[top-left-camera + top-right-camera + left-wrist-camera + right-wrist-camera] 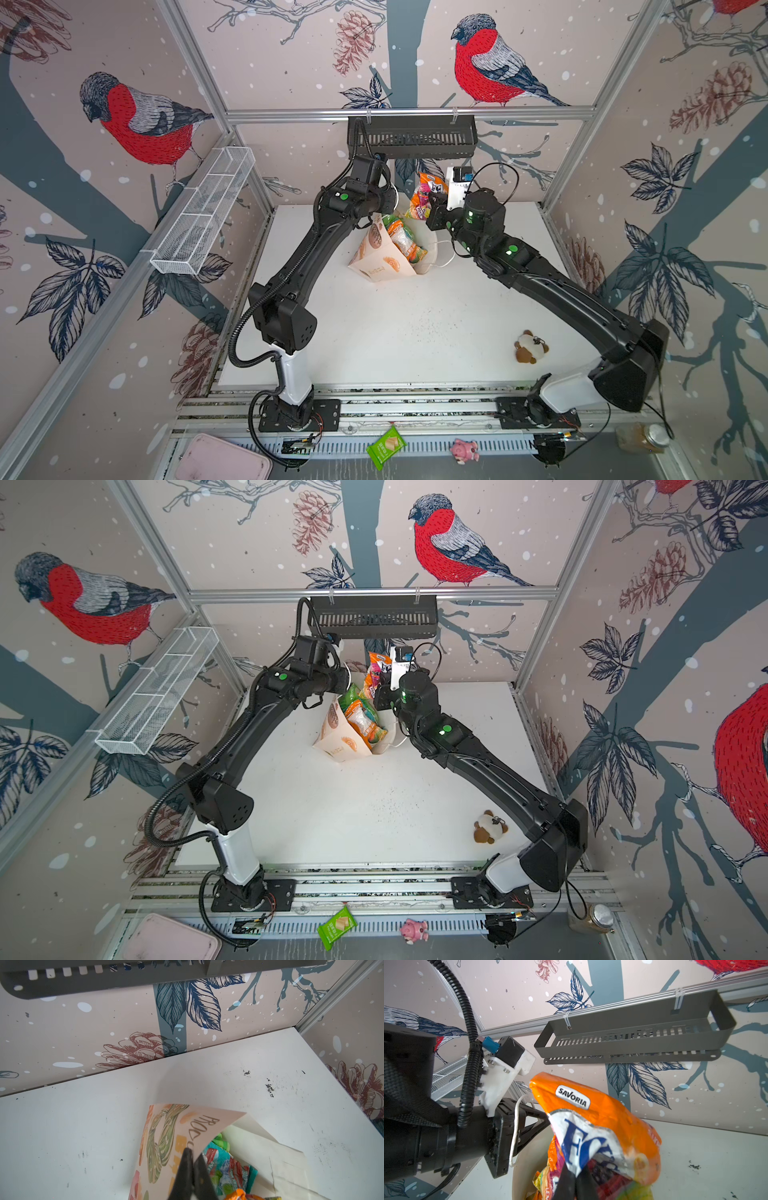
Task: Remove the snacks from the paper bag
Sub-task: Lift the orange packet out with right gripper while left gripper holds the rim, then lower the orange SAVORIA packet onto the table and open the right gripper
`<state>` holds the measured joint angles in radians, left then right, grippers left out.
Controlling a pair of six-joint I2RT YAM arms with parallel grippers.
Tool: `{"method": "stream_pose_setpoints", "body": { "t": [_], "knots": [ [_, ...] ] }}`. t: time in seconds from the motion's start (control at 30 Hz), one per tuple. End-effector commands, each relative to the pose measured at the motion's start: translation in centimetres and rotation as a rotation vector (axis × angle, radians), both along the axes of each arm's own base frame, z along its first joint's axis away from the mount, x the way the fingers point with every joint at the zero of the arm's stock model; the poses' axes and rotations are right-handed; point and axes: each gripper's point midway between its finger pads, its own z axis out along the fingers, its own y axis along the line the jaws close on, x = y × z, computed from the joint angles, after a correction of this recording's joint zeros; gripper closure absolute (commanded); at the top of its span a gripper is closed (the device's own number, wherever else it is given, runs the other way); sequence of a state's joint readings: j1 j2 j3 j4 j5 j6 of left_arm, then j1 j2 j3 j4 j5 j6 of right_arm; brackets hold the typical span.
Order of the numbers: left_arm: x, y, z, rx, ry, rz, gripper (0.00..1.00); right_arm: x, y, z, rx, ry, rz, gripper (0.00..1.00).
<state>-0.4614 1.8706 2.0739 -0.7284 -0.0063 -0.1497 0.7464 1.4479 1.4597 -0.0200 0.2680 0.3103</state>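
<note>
Left tool point(194, 1153) clenched on the wall of the paper bag point(380, 259), apparently to steady it and keep its mouth open at the centre of a top view. Right tool point(576, 1172) grips an orange packet point(591, 1105) just above that mouth, upper centre. More snacks point(405, 239) lie inside the tilted bag on the white counter point(415, 324), so emptying looks partly done

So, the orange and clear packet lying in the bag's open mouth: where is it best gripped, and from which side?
Probably a short end, pinched from above on the right arm's side. The orange and clear packet lies lengthwise and uncovered in the mouth of the paper bag, while the left gripper has its jaws shut on the bag's opposite wall.
</note>
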Motion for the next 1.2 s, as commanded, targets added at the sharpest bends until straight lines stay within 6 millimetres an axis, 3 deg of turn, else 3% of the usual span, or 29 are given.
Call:
{"method": "stream_pose_setpoints", "body": {
  "t": [0.0,0.23,0.47,0.53,0.67,0.9,1.17],
  "knots": [
    [-0.9,0.2,0.8,-0.01,-0.003,-0.014,1.0,-0.4,-1.9,1.5,-0.002,-0.041,-0.069,1.0],
    [-2.5,2.5,-0.8,0.03,-0.008,0.03,1.0,-1.8,-5.6,1.8,-0.002,-0.06,-0.147,1.0],
    [-3.7,6.3,-0.6,0.004,-0.047,0.098,1.0,-1.3,-10.4,1.7,-0.003,-0.022,-0.227,1.0],
    [-3.9,7.2,-0.7,0.0,-0.057,0.116,1.0,-0.9,-11.0,0.8,0.001,0.001,-0.236,1.0],
    [-4.3,8.5,-0.5,-0.008,-0.074,0.14,1.0,0.2,-11.2,-1.8,-0.003,0.06,-0.242,1.0],
    [-4.7,10.2,-2.2,-0.031,-0.065,0.171,1.0,3.4,-10.3,-9.2,-0.058,0.24,-0.214,1.0],
    [-4.6,10.9,-3.2,-0.09,-0.032,0.174,1.0,6.1,-11.3,-17.0,-0.078,0.404,-0.258,1.0]
  ]
}}
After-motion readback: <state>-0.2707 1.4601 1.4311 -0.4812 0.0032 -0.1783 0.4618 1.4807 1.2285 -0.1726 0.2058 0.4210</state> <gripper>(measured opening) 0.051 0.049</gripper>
